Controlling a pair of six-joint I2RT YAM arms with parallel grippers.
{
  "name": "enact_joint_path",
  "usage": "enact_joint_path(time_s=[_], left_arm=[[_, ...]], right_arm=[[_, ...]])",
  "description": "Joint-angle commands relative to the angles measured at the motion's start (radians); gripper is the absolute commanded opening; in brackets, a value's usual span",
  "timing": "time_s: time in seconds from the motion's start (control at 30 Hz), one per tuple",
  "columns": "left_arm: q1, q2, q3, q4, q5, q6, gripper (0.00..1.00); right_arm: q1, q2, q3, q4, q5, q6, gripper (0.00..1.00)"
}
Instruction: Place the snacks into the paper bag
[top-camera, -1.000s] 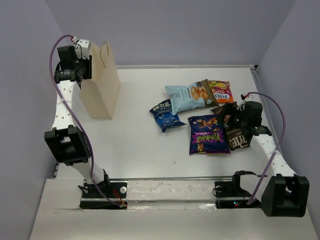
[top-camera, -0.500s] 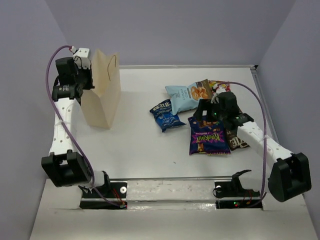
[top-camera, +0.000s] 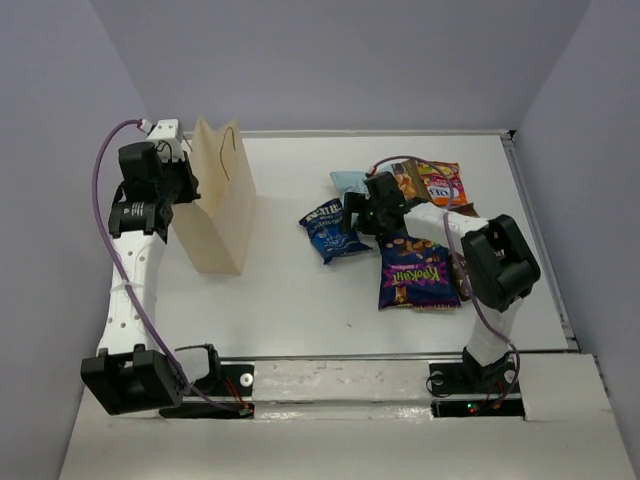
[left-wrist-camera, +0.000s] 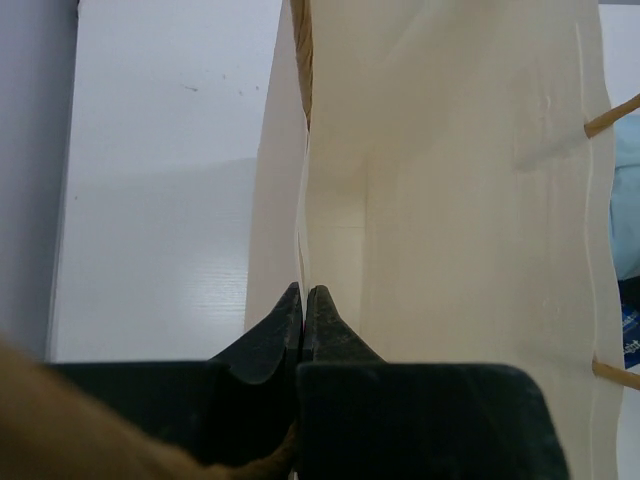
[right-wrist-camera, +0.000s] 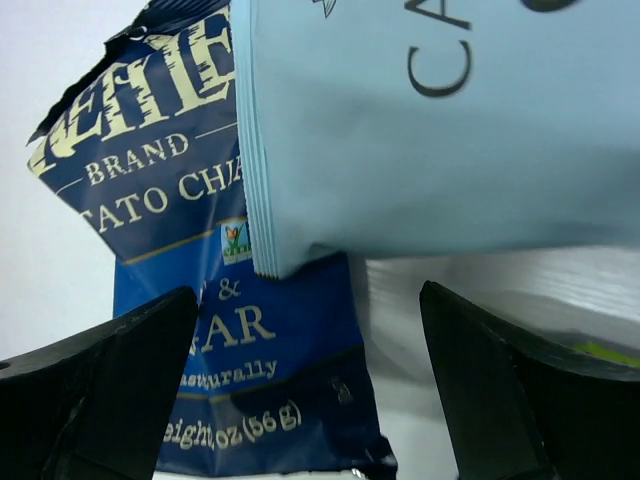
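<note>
Item: paper bag (top-camera: 222, 205), cream, with thin brown loop handles (left-wrist-camera: 611, 117), standing upright at the left of the white surface (top-camera: 300, 295), well apart from the snacks. Left hand (left-wrist-camera: 303, 303): closed, its two dark fingertips pinched together on the top edge of one bag wall, at the bag's left side. Snacks, five foil packets, all lying in a cluster on the right half of the surface, outside the bag: small dark blue packet (top-camera: 330, 232), nearest the bag; large light blue packet (top-camera: 346, 181) just behind it, its corner overlapping the dark blue one in the right wrist view; small orange-red packet (top-camera: 441, 183) at the far right of the group; purple packet (top-camera: 417, 272) nearest the arm bases; dark brown chip bag (top-camera: 463, 211), mostly hidden under the right arm. Right hand (right-wrist-camera: 307, 330): open, jaws spread wide, low over the spot where the light blue and dark blue packets overlap, gripping nothing; contact with either packet cannot be told.
</note>
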Motion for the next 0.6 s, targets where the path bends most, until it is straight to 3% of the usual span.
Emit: enact_joint_path(time_s=[0.0, 0.23, 0.3, 0.33, 0.37, 0.43, 0.53, 0.57], left_arm=[[-0.032, -0.036, -0.013, 0.04, 0.01, -0.098, 0.0], [-0.059, -0.018, 0.021, 0.053, -0.016, -0.122, 0.0], [-0.059, -0.015, 0.028, 0.059, -0.01, -0.134, 0.0], [-0.059, -0.013, 0.031, 0.057, -0.01, -0.138, 0.0], [-0.059, -0.012, 0.031, 0.059, -0.007, -0.139, 0.0], [-0.061, -0.012, 0.028, 0.062, -0.005, -0.142, 0.0], [-0.075, -0.012, 0.021, 0.063, -0.008, -0.125, 0.0], [-0.081, -0.012, 0.021, 0.063, -0.014, -0.119, 0.0]], right_arm=[[-0.002, 0.061, 0.086, 0.011, -0.057, 0.038, 0.98], [0.047, 0.095, 0.035, 0.005, -0.134, 0.059, 0.94], [0.057, 0.097, 0.014, 0.0, -0.134, 0.081, 0.86], [0.057, 0.094, 0.006, 0.0, -0.13, 0.087, 0.79], [0.057, 0.088, -0.001, -0.004, -0.128, 0.093, 0.63], [0.057, 0.08, -0.012, -0.013, -0.13, 0.096, 0.5], [0.057, 0.048, 0.001, -0.053, -0.13, 0.087, 0.2], [0.057, 0.034, 0.012, -0.07, -0.128, 0.082, 0.14]])
